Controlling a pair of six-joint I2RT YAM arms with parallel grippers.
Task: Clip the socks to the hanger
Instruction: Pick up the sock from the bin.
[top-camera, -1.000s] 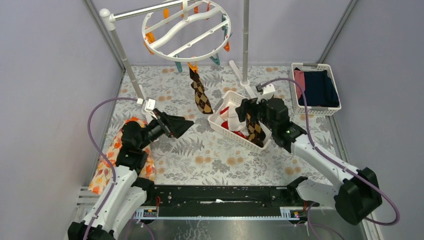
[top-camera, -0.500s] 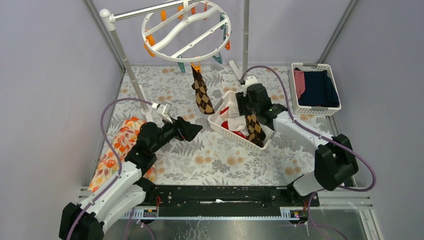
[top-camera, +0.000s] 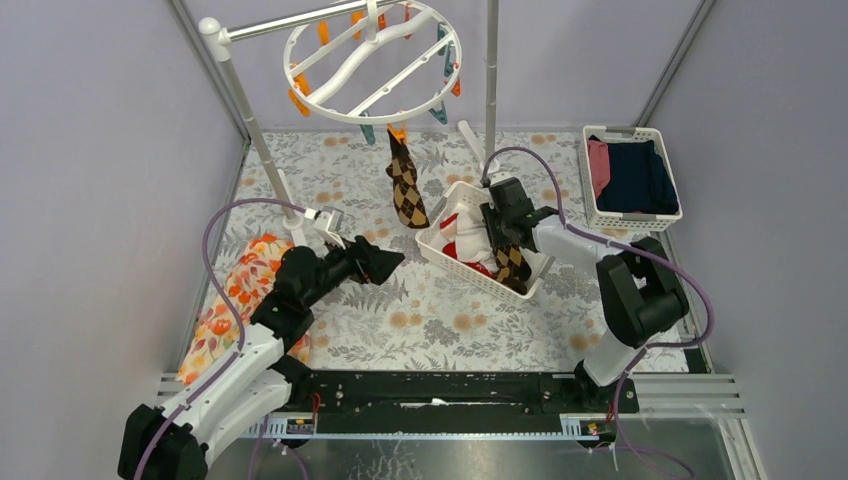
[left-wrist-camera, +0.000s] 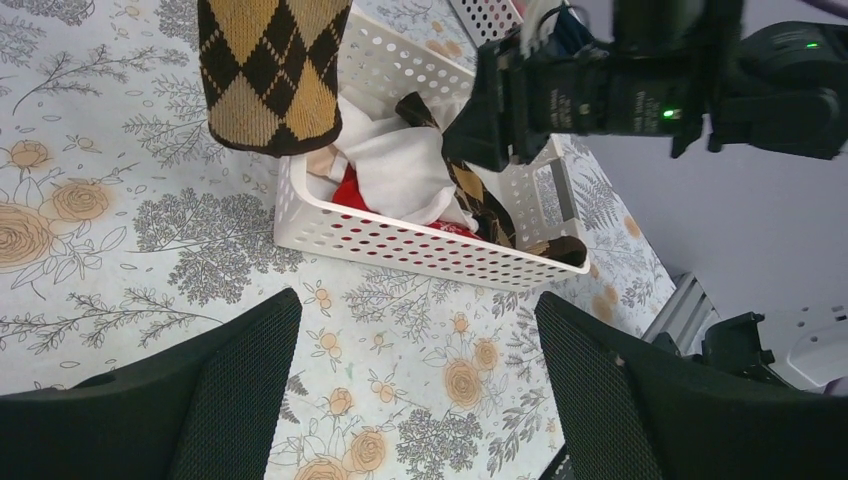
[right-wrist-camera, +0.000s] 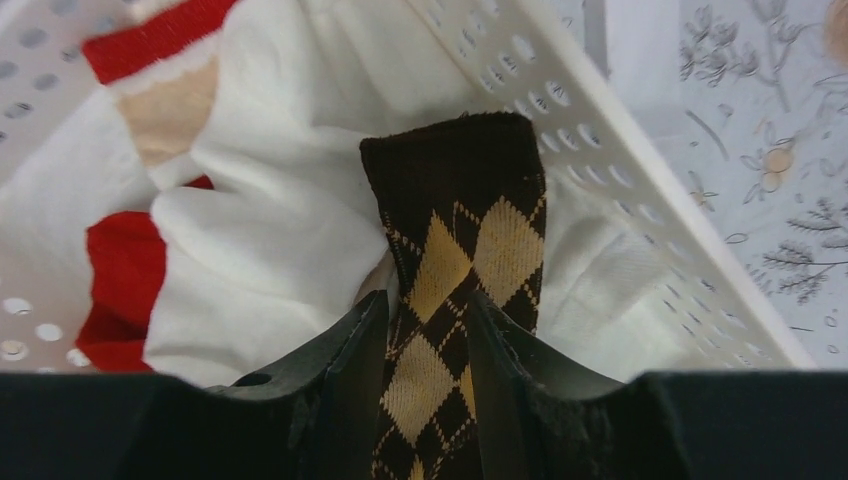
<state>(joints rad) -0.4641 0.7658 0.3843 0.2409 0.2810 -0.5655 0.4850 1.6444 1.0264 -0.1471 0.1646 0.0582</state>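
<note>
The white ring hanger (top-camera: 372, 62) hangs at the back with orange and teal pins. One brown-and-tan argyle sock (top-camera: 403, 185) (left-wrist-camera: 268, 80) dangles from an orange pin. Its mate (top-camera: 512, 262) (right-wrist-camera: 460, 230) lies draped over the white perforated basket (top-camera: 455, 265) (left-wrist-camera: 400, 240), on top of whitish (right-wrist-camera: 270, 220) and red (right-wrist-camera: 120, 270) socks. My right gripper (top-camera: 500, 235) (right-wrist-camera: 428, 305) reaches into the basket, its jaws closing around the argyle sock near its dark cuff. My left gripper (top-camera: 395, 258) (left-wrist-camera: 418, 298) hovers open over the floral tablecloth, left of the basket, holding nothing.
A second white basket (top-camera: 637, 131) with navy and pink folded clothes stands at the back right. An orange floral cloth (top-camera: 235, 300) lies at the left edge. The stand's poles (top-camera: 245, 100) (top-camera: 491, 80) rise behind the basket.
My right gripper has reached down into the basket and narrowed from wide open onto the argyle sock. The left arm stretched toward the basket and lowered.
</note>
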